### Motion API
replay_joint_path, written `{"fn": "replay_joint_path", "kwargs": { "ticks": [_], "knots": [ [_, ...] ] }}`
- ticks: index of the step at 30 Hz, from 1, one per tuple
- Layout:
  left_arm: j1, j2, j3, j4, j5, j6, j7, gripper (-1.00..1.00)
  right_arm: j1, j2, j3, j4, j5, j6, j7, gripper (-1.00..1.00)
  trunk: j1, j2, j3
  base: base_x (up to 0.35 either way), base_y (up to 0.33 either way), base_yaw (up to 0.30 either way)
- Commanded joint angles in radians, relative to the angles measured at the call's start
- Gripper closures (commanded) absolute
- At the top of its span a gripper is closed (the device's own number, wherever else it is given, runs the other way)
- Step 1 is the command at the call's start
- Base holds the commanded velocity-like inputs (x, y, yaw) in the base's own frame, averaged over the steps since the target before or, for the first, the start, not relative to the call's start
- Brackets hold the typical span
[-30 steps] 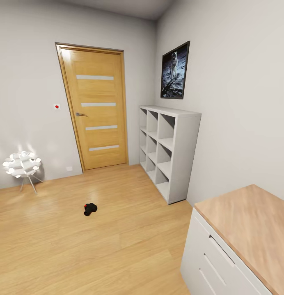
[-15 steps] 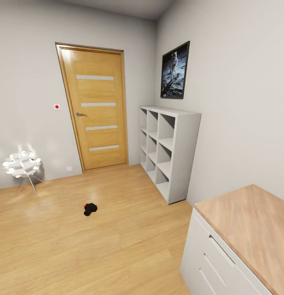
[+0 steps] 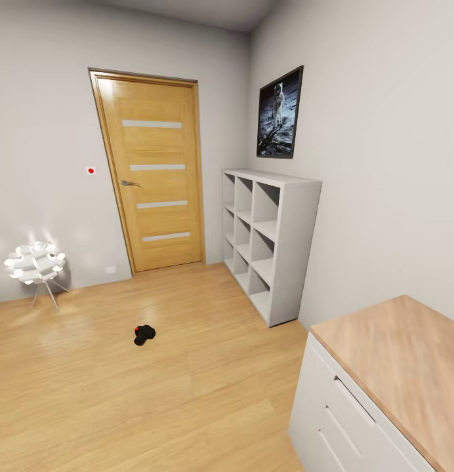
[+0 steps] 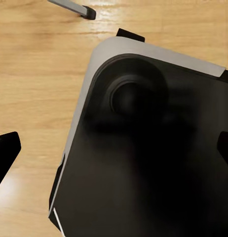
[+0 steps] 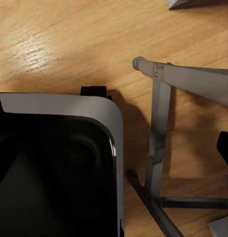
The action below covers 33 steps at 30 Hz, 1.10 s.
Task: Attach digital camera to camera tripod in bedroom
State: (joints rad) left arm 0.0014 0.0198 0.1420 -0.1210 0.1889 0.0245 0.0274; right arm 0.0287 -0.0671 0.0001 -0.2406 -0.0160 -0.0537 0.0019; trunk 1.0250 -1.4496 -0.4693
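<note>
Bedroom floor (image 3: 187, 393) | digital camera (image 3: 144, 335) lying | left hand (image 4: 114, 148) spread, downward

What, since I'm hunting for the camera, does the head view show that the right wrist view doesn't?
Head view: the digital camera lying on the floor in front of the wooden door, plus white cube shelves and a white lamp. Right wrist view: a dark, grey-edged body with grey metal struts beside it. Both show the light wood floor.
</note>
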Motion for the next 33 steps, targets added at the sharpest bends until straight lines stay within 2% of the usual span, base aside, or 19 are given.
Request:
{"fn": "replay_joint_path", "kwargs": {
  "ticks": [1,9,13,18,28,33],
  "knots": [
    [0.001,-0.001,-0.001,-0.002,0.011,0.002,0.002,-1.0,0.0,0.0,0.001,-0.001,0.007,-0.001,0.001,-1.0,0.0,0.0,-0.001,0.0,0.0,0.0],
    [0.0,-0.001,-0.001,0.0,0.011,0.0,0.002,-1.0,0.001,0.002,0.0,0.008,0.133,-0.003,0.01,-1.0,0.0,0.0,-0.001,0.0,0.0,0.0],
    [0.0,-0.001,0.0,0.0,0.011,0.0,0.002,-1.0,0.001,0.003,-0.002,0.01,0.178,-0.002,0.031,-1.0,0.0,0.0,-0.001,0.0,0.0,0.0],
    [0.0,-0.001,0.0,0.0,0.011,0.0,0.002,-1.0,0.0,0.003,-0.004,0.012,0.195,-0.001,0.046,-1.0,0.0,0.0,-0.001,0.0,0.0,0.0],
    [0.001,-0.001,0.001,0.001,0.011,0.0,0.002,-1.0,0.0,0.003,-0.009,0.013,0.198,-0.001,0.046,-1.0,0.0,0.0,-0.001,0.003,0.0,0.0],
    [0.0,0.0,0.0,0.007,0.01,0.0,0.001,-1.0,0.001,0.003,-0.012,0.014,0.197,-0.001,0.041,-1.0,0.0,0.0,-0.001,0.181,0.0,0.0]
  ]
}}
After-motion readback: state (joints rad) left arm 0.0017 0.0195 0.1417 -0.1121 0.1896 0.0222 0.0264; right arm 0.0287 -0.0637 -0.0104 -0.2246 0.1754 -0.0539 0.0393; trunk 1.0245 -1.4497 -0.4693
